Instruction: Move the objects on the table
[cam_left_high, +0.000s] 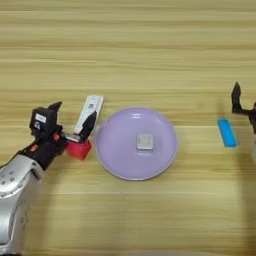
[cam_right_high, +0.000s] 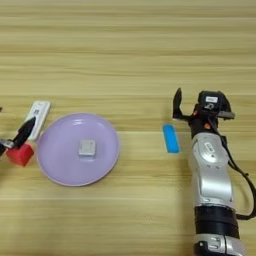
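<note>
A round lilac plate (cam_left_high: 114, 150) lies mid-table with a small pale-grey square block (cam_left_high: 145, 142) at its centre. Just left of the plate sits a small red cube (cam_left_high: 78, 149), and a long white stick (cam_left_high: 90, 111) lies behind it, angled toward the far right. My left gripper (cam_left_high: 72, 116) is open above these two. One black finger (cam_left_high: 89, 124) hangs over the cube and across the stick, the other points away to the left. A short bright-blue bar (cam_right_high: 171, 138) lies right of the plate. My right gripper (cam_right_high: 197, 107) stands open just right of the bar, touching nothing.
The light-wood table (cam_left_high: 130, 50) fills both views. My right forearm (cam_right_high: 212, 185) runs from the bottom edge up along the right side, and my left forearm (cam_left_high: 20, 185) comes in from the bottom left corner.
</note>
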